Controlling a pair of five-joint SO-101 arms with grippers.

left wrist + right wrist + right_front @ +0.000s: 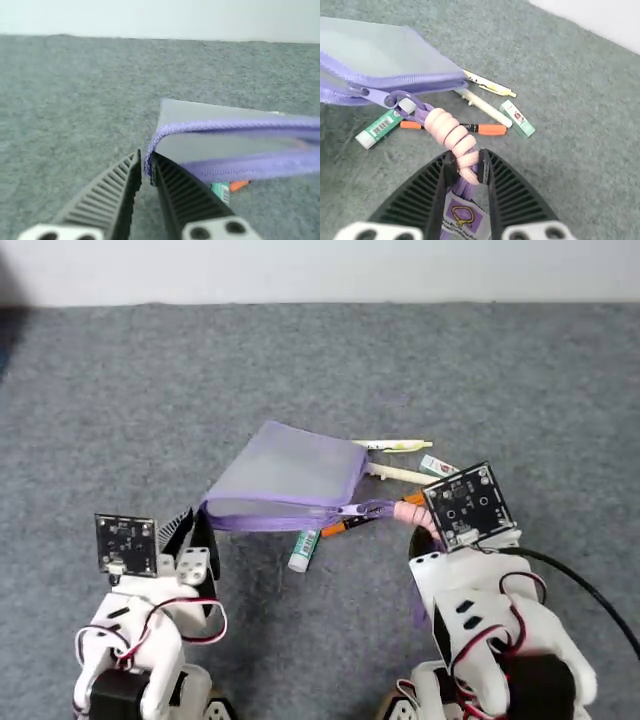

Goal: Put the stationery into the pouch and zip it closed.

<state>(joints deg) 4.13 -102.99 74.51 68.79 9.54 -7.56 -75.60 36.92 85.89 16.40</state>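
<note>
One lilac mesh pouch, corner pinched in left gripper; one pink coiled cord clamped in right gripper; two slim pens.

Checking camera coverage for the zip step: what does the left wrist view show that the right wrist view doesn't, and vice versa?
Left wrist, not right: the left gripper shut on a corner of the purple pouch. Right wrist, not left: the right gripper shut on the pink coiled strap by the zipper pull, two pens and a small green block. Both: the pouch, the green glue stick and the orange marker.
</note>
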